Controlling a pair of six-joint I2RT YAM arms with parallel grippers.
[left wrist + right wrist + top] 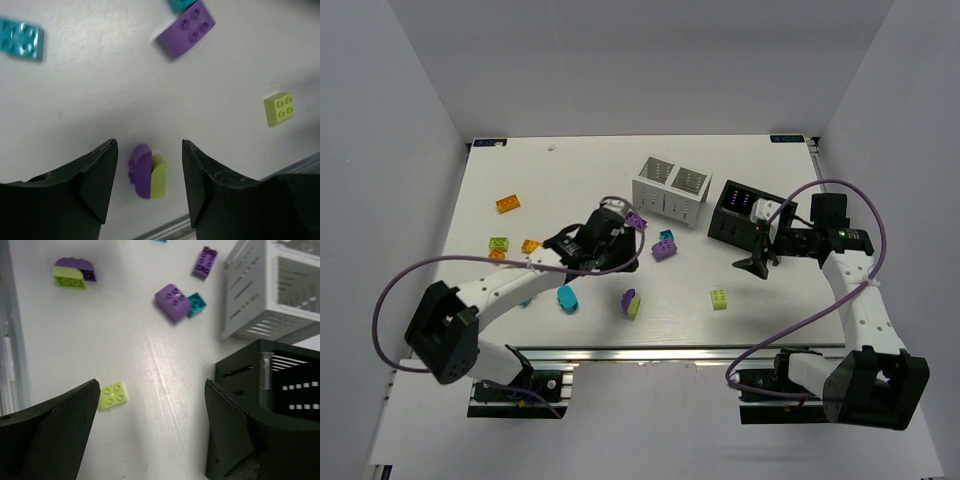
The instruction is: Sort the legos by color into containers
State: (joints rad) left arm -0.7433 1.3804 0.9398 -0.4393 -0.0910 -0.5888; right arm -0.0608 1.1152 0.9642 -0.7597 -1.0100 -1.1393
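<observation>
Currently the left gripper (149,145) and right gripper (151,385) both hang open and empty above the white table (570,170).

Left fingers stand spread, and a purple brick joined to a lime one (146,171) lies on the table in the gap between them, lower centre of the left wrist view; the right fingers, likewise apart, hover just beside the black container (240,375) at lower right of the right wrist view, a lime green brick (113,394) near the finger at frame left; the white container (670,188) stands upper centre of the top view, next to the black one; below it a rounded purple brick (664,250) touches a small cyan brick (666,237); an orange brick (508,203) lies far left.
</observation>
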